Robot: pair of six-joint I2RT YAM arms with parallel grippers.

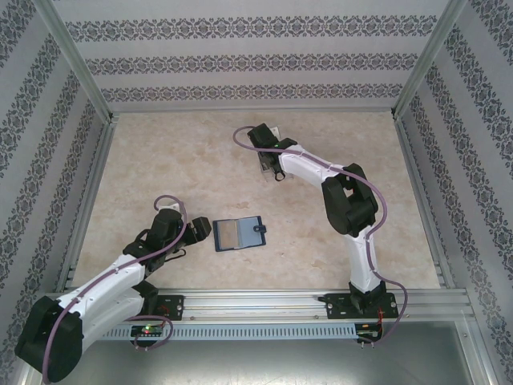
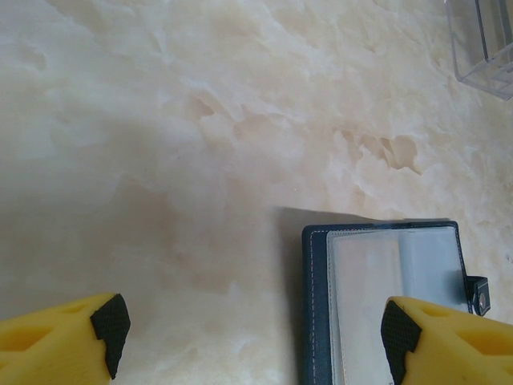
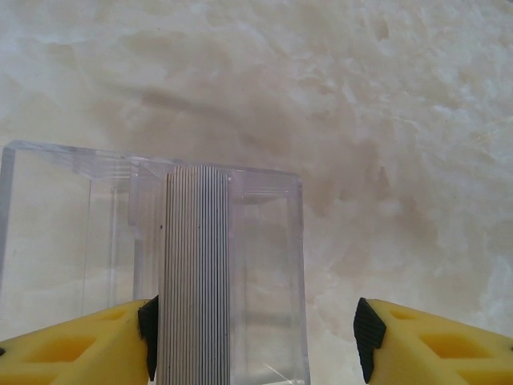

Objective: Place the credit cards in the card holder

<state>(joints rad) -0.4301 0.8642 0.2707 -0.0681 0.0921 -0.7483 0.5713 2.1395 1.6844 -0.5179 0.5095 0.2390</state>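
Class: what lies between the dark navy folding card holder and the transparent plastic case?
Only bare beige marbled tabletop separates the dark navy card holder from the transparent plastic case, seen in the left wrist and top views.

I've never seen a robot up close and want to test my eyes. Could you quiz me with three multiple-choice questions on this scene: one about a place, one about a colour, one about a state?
1. Where does the card holder lie?
A) in the far left corner
B) just beside the left hand
C) in the far right corner

2. What colour is its border?
A) red
B) green
C) dark navy

3. How is it lying?
A) open and flat
B) folded shut
C) standing on edge

Answers:
1 B: the top view shows it next to the left hand.
2 C: the left wrist view shows a navy stitched edge.
3 A: its clear inner pockets face up.
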